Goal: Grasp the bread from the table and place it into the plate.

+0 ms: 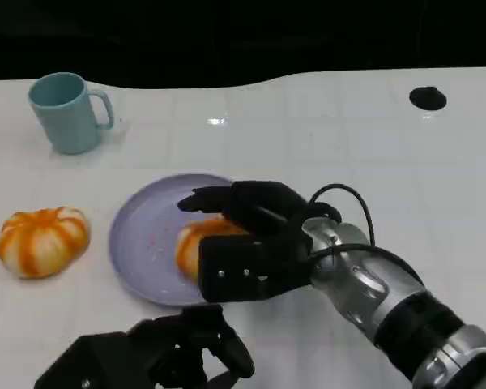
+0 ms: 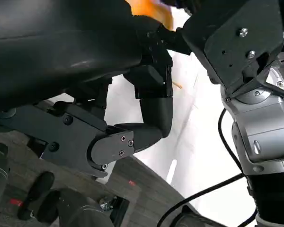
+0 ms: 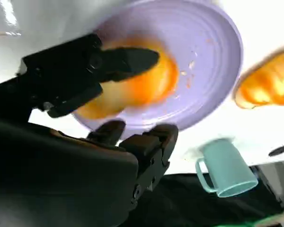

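An orange, ridged bread lies low over the right part of the lavender plate. My right hand is opening around it, with fingers reaching over its far side and the palm against its near side. The right wrist view shows the same bread blurred between black fingers above the plate. A second bread sits on the table left of the plate. At the near edge, my left hand has its fingers curled in on nothing; in its own wrist view the left hand is beside the right forearm.
A teal mug stands at the far left of the white table. A black round spot marks the far right. The table's near edge runs just under my left hand, with grey floor below.
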Robot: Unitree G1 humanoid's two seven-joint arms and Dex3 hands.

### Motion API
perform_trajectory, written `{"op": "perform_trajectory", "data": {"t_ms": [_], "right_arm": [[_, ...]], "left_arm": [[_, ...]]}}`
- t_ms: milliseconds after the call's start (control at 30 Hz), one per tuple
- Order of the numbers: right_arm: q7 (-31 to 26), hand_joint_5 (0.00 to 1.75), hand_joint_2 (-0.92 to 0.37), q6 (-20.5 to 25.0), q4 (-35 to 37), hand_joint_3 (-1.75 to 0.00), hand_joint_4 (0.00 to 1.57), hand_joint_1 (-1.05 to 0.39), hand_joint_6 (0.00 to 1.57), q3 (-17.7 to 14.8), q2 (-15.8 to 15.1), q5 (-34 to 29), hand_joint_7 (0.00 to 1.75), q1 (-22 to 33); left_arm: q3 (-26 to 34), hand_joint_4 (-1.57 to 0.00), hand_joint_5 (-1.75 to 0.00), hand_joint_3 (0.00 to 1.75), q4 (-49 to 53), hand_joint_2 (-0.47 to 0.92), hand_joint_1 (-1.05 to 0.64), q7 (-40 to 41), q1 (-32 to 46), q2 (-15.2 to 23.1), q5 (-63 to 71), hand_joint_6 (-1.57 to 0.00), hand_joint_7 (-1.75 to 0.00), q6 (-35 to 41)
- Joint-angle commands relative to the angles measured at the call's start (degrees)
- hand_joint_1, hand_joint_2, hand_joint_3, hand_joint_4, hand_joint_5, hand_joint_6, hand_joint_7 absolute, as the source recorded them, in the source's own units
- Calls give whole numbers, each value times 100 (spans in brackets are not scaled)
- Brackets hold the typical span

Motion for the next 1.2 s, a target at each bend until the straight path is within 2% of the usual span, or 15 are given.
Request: {"op": "perform_trajectory", "data": {"t_ms": [33,300,500,767,900,1033,1200], "right_arm": [[390,12,-92,240,-426,-39,0,-80,17,93,-138,5,1,27],[934,14,-92,838,-1618,-46,3,-85,16,216,-350,-97,0,367],[1248,17,-92,1090,-2703,-46,7,-82,18,207,-654,-128,1,817],[1552,23,-92,955,-4216,-38,12,-75,20,-58,-1375,63,2,1661],[1610,28,-92,770,-4791,-34,13,-71,22,-313,-1676,406,2,2128],[1561,46,-92,405,-5209,-26,12,-62,34,-635,-1928,834,6,2602],[1287,63,-92,-99,-5496,-19,37,-48,57,-1111,-2116,1301,16,3295]], "left_arm": [[-1,-67,-175,74,-70,80,-34,42,3,42,30,-60,-147,27],[-2,-68,-175,76,-64,79,-34,47,2,67,61,-60,-148,2],[14,-69,-175,77,-74,78,-34,67,2,55,59,-60,-148,48],[41,-68,-175,79,-11,77,-35,49,-28,73,68,-60,-146,37],[54,-69,-175,79,17,77,-35,44,-23,69,55,-60,-145,2],[93,-71,-175,79,46,77,-34,22,-14,42,-20,-60,-146,0],[116,-71,-175,79,143,78,-34,2,-26,54,-69,-59,-146,-123]]}}
